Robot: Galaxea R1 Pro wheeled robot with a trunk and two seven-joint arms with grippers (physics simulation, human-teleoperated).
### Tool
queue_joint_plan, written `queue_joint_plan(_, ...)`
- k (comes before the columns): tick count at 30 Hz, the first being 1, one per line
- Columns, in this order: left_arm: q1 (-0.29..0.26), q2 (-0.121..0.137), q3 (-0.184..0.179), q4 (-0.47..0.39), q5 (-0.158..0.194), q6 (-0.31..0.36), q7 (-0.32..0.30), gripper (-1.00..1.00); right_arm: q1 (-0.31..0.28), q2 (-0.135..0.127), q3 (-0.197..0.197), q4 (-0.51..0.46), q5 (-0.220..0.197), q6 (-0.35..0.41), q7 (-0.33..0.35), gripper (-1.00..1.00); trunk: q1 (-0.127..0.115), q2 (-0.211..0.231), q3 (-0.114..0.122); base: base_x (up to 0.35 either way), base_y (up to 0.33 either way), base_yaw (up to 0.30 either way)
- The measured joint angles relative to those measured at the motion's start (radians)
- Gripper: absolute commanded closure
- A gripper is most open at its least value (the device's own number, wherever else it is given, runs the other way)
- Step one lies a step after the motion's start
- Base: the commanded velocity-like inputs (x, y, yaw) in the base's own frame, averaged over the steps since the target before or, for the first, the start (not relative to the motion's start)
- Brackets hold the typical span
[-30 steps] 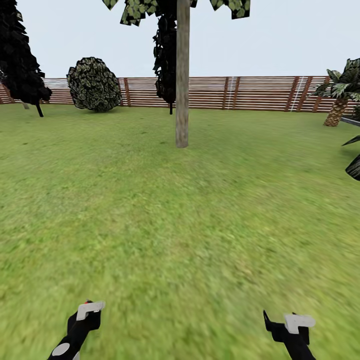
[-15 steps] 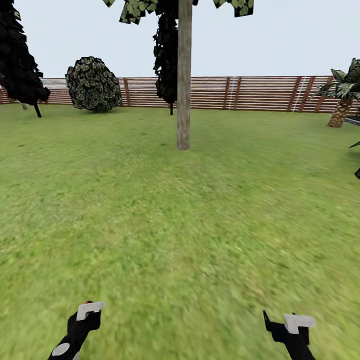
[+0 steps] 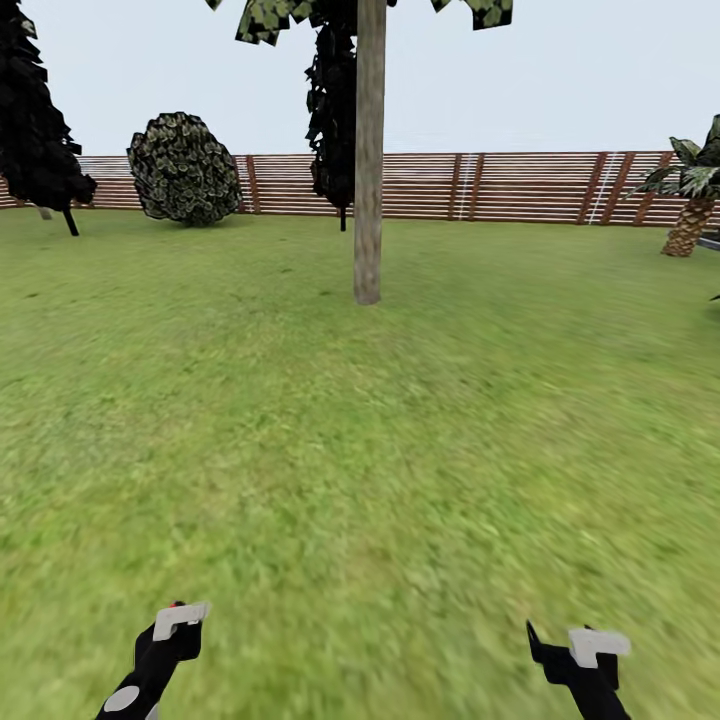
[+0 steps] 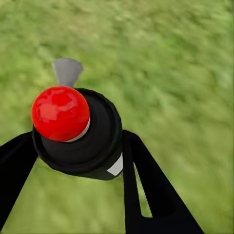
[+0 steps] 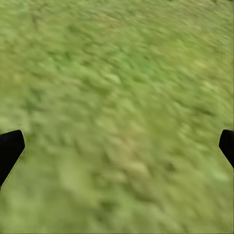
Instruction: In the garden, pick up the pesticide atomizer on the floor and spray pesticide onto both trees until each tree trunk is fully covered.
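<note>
The left gripper [image 4: 78, 146] is clamping the pesticide atomizer [image 4: 73, 129], the right gripper [image 5: 117, 146] is gaping empty over the lawn [image 3: 400, 450]; spraying this far from the tree trunk [image 3: 368, 160] is risking wasted mist

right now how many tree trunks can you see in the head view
4 tree trunks, the clearest one pale, straight ahead on the lawn before the fence. Dark trees stand far left and behind the trunk; their stems are thin, so others may be hidden.
</note>
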Motion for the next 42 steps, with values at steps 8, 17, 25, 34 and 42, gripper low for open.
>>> queue_joint_plan(8,0.0,0.0,0.0,0.0,0.0,0.0,0.0,1.0,0.0,0.0,0.0,0.0,0.0,0.0,0.0,-1.0,0.0,0.0,0.0,0.338,0.0,0.0)
queue_joint_plan(17,0.0,0.0,0.0,0.0,0.0,-0.001,0.0,1.0,0.0,0.0,0.0,0.0,0.0,0.0,0.0,-1.0,0.0,0.0,0.0,0.338,0.0,0.0)
queue_joint_plan(25,0.0,0.0,0.0,0.0,0.0,0.0,0.0,1.0,0.0,0.0,0.0,-0.001,0.0,0.0,0.0,-1.0,0.0,0.0,0.0,0.338,0.0,0.0)
queue_joint_plan(34,0.0,0.0,0.0,0.0,0.0,-0.001,0.0,1.0,0.0,0.0,0.0,-0.001,0.0,0.0,0.0,-1.0,0.0,0.0,0.0,0.338,0.0,0.0)
queue_joint_plan(42,0.0,0.0,0.0,0.0,0.0,-0.002,0.0,1.0,0.0,0.0,0.0,-0.001,0.0,0.0,0.0,-1.0,0.0,0.0,0.0,0.338,0.0,0.0)
